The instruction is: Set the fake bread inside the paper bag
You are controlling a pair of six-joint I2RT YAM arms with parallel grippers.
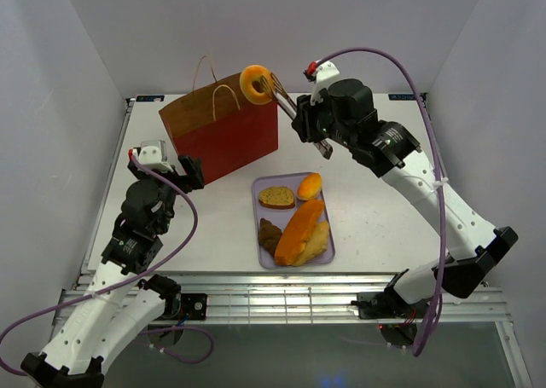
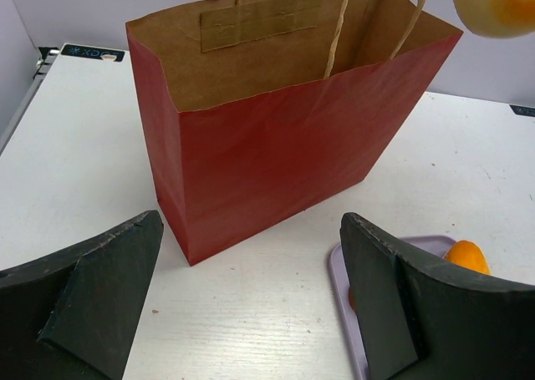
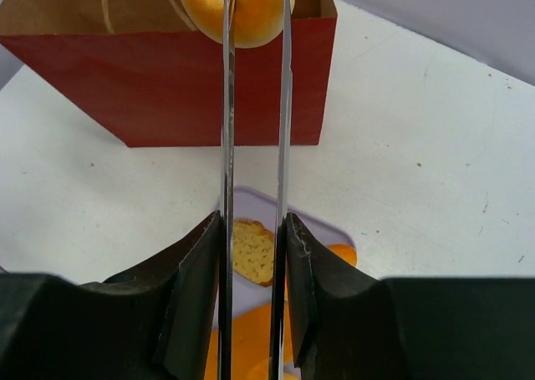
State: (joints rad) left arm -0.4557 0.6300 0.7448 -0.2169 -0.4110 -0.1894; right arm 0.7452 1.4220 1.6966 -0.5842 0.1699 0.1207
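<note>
Clamping one pair of tongs [image 3: 227, 104], right gripper [image 3: 253, 230] holds one doughnut [image 1: 256, 84] ahead, near one paper bag's [image 1: 223, 136] top corner. Beneath it: five bread pieces [image 1: 300, 226], one tray [image 1: 258, 211]. Left gripper [image 2: 251, 230] agape, empty.

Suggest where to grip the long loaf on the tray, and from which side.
Best bet for the long loaf: pinch across its narrow width, on the upper half, coming straight down. It lies flat and diagonal on the tray; lower down, a yellow piece and a dark brown piece crowd its flanks.
</note>
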